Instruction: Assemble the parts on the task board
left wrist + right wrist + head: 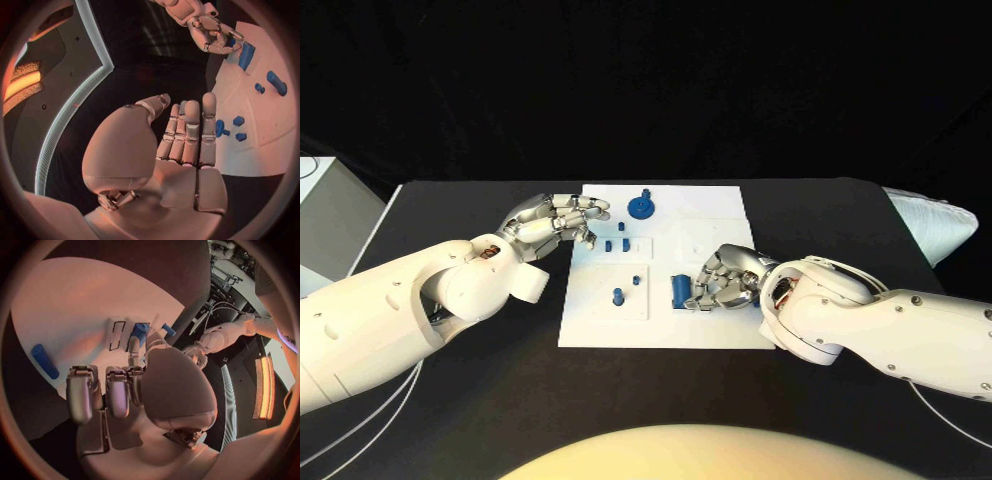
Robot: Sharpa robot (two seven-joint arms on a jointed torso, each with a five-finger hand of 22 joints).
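Right hand [728, 279] fingers curled, touching blue block [681, 291] | left hand [557, 222] open over board [689, 225]

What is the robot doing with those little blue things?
The robot is putting small blue parts together on the white task board in the middle of the black table. Its right hand has its fingers at a long blue block near the board's front; whether it grips it is hard to tell. Its left hand hovers open at the board's left edge, holding nothing. A round blue part and a few small pegs sit on the board.
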